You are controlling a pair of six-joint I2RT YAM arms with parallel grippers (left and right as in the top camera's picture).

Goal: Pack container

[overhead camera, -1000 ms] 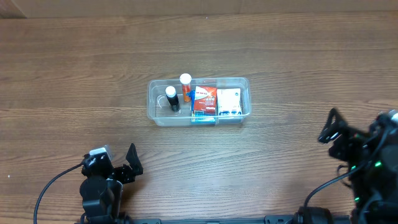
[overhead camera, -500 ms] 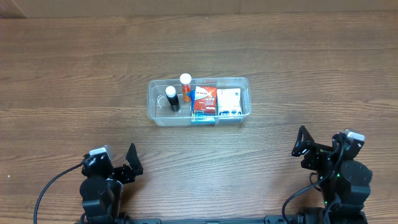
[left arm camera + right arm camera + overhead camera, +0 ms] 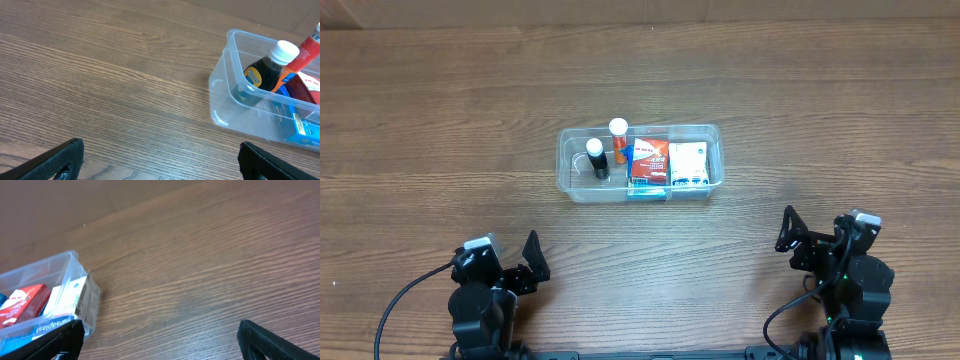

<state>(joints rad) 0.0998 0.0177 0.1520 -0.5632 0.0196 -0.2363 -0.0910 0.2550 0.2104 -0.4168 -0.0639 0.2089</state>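
Note:
The clear plastic container (image 3: 570, 182) sits at the table's middle. It holds a dark bottle with a white cap (image 3: 596, 158), an orange tube with a white cap (image 3: 618, 141), a red box (image 3: 648, 162), a white box (image 3: 688, 165) and a blue box (image 3: 646, 190). The container also shows in the left wrist view (image 3: 222, 95) and the right wrist view (image 3: 75, 260). My left gripper (image 3: 510, 262) is open and empty near the front left edge. My right gripper (image 3: 817, 238) is open and empty at the front right, apart from the container.
The wooden table (image 3: 440, 120) carries only the container. A pale strip (image 3: 620, 10) runs along the far edge. Cables trail from both arm bases at the front.
My right arm has swung left and down from the far right edge and now sits at the front right, facing the container. The left arm and the container have not moved.

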